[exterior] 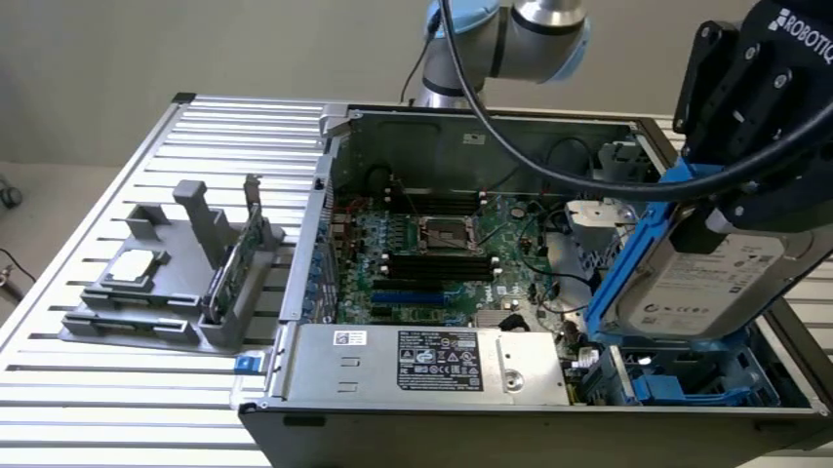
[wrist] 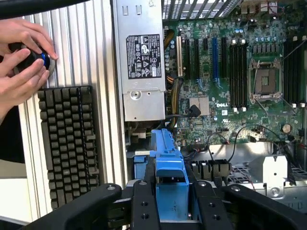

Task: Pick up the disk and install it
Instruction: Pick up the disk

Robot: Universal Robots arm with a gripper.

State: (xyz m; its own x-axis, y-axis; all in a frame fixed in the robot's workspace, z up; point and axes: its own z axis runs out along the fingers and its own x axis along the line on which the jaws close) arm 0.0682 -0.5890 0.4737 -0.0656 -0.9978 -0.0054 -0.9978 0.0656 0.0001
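Observation:
The disk [exterior: 709,283] is a silver-grey drive with a white label, edged by a blue carrier frame. It hangs tilted above the open computer case's front corner, at the exterior view's right. My black gripper [exterior: 742,190] is shut on the disk from above. In the wrist view the blue carrier [wrist: 168,158] sits clamped between my two black fingers [wrist: 144,206], with the gripper [wrist: 170,196] over the case interior. Under the disk lies a drive bay [exterior: 677,375] with blue parts inside.
The open case [exterior: 341,185] holds a green motherboard [exterior: 443,244] and a silver power supply [exterior: 416,361]. A grey fixture [exterior: 170,292] on the slatted table carries a small silver chip [exterior: 135,265] and a green card [exterior: 234,278]. A keyboard [wrist: 69,143] and a person's hands [wrist: 21,57] are beside the case.

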